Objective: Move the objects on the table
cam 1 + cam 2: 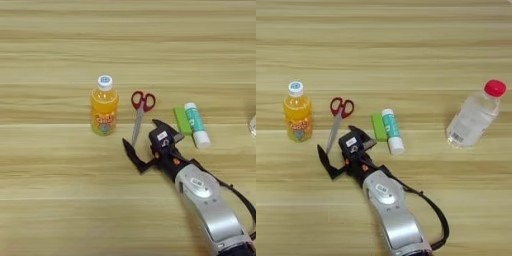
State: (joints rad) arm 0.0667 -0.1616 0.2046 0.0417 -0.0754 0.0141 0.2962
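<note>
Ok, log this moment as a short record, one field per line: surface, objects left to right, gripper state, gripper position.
surface: wooden table
far left: orange-juice bottle, upright, white cap
next: red-handled scissors, lying flat, handles away from the robot
middle: green block side by side with the glue stick
far right: clear bottle with red cap, apart from the others
right gripper: open, holding nothing
gripper position: at the blade end of the scissors, one finger on each side of the tips
</note>
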